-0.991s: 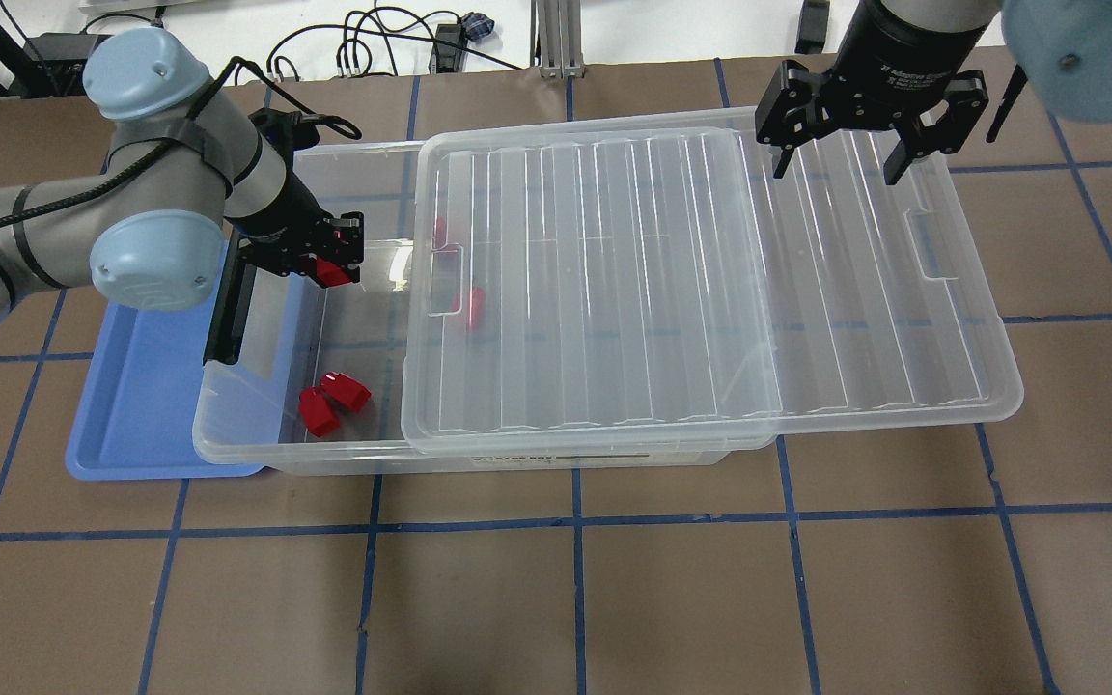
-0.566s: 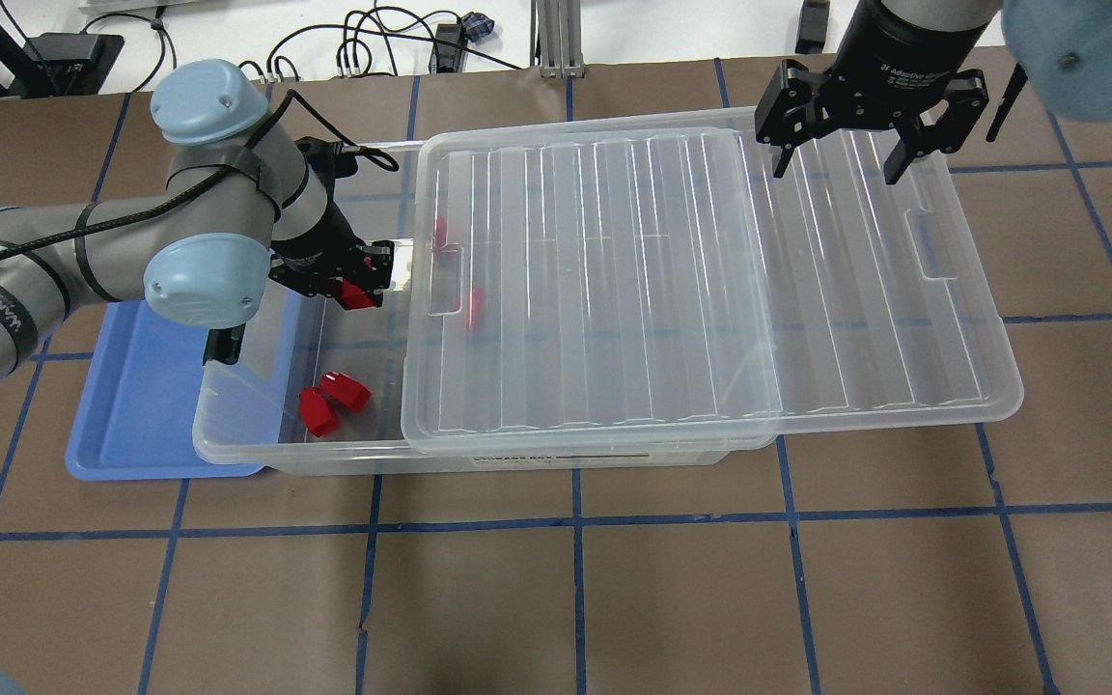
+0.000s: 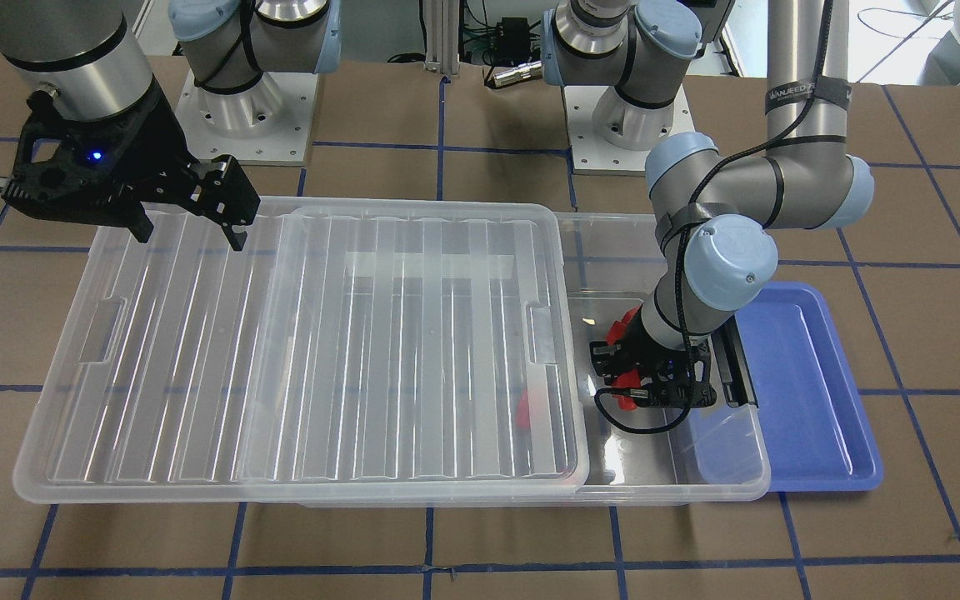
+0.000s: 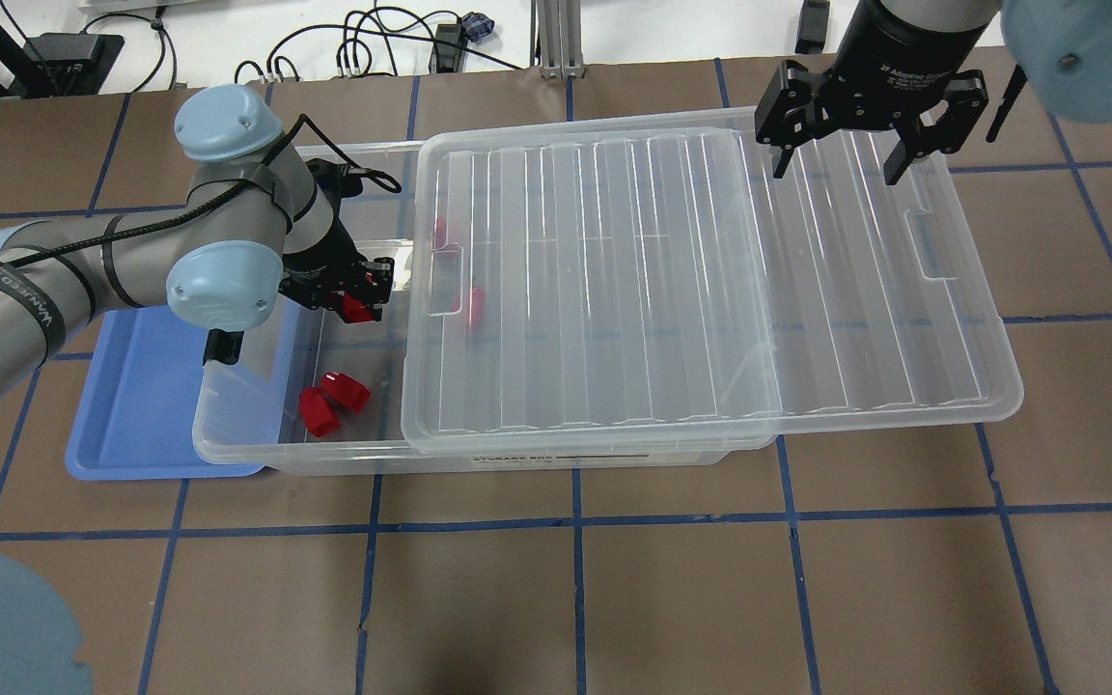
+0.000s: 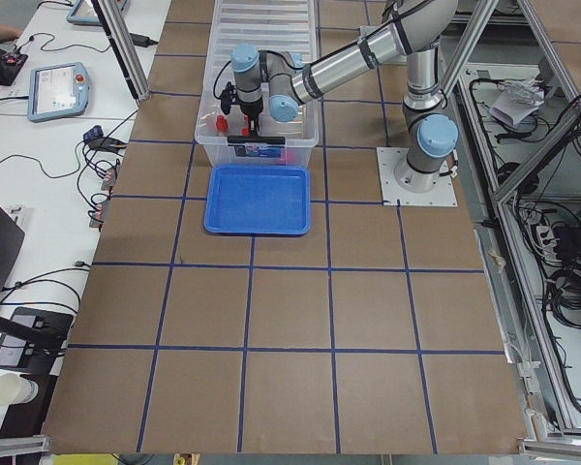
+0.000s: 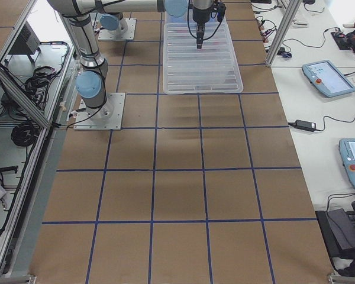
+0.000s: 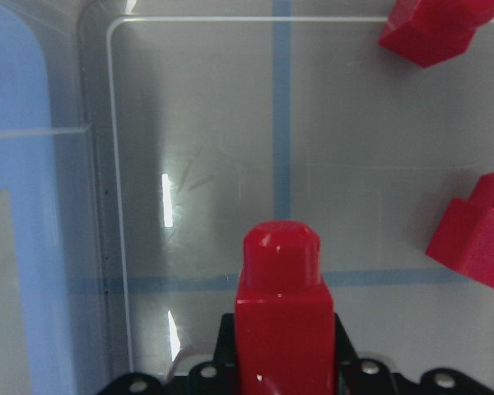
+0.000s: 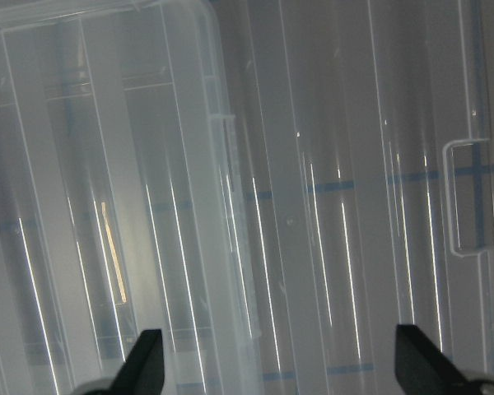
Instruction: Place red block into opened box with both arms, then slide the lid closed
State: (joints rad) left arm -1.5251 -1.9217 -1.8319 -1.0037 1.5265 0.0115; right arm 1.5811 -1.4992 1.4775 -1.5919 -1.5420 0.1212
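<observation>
Two loose glossy red plastic blocks (image 4: 332, 401) lie by the near wall in the uncovered left end of the large shallow clear plastic box (image 4: 257, 454). Just beyond them the left claw (image 4: 358, 303) grips another small red block (image 7: 280, 309) above the box floor. Far right, the right claw (image 4: 836, 175) hovers spread wide over the clear ridged plastic lid (image 4: 614, 290), which overhangs the box's right end.

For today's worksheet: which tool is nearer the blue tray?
Left. The left tool is over the box, beside the blue tray; the right tool is above the lid, far off.
</observation>
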